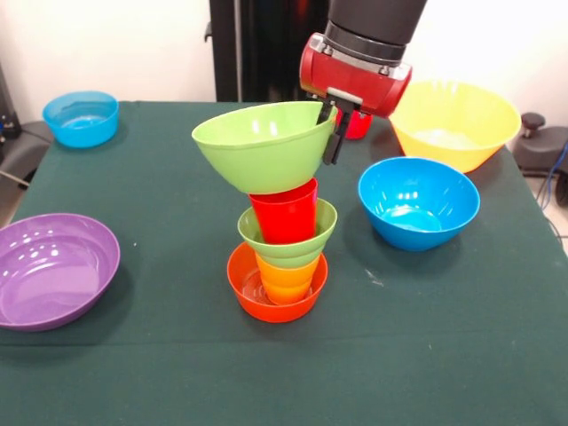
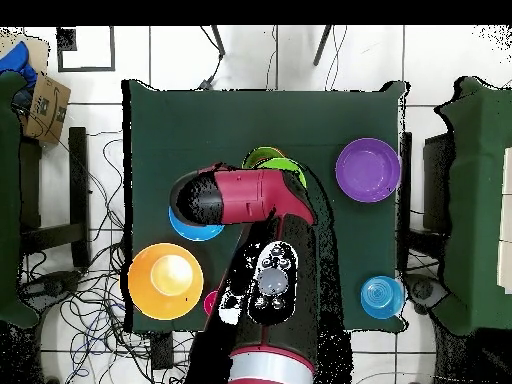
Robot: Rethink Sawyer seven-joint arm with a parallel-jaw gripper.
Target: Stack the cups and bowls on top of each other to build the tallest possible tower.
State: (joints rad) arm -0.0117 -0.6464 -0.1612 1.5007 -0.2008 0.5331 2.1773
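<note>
Gripper: its two dark fingers are pinched onto the rim of the big green bowl, one finger inside the rim and one outside, on the bowl's 3 o'clock side in the front view.
Big green bowl: it is tilted, with its open side tipped toward 9 o'clock in the front view and its bottom sitting on the top of the red cup.
Tower: from the bottom up it goes orange bowl, yellow-orange cup, small green bowl, red cup, then the big green bowl on top.
Where the tower is: near the middle of the green table.
Arm: red and black, coming down from 12 o'clock in the front view, just to the 1 o'clock side of the tower.
Middle blue bowl: at 3 o'clock from the tower, apart from it.
Yellow bowl: at 1 o'clock from the tower, near the far edge of the table.
Small blue bowl: at 10 o'clock from the tower, at the far corner.
Purple bowl: at 9 o'clock from the tower, at the side edge of the table.
From above: the arm covers most of the tower, and only a bit of green rim peeks out at 12 o'clock.
Pink cup: a small pink bit shows next to the arm, at 4 o'clock from the yellow bowl.
</note>
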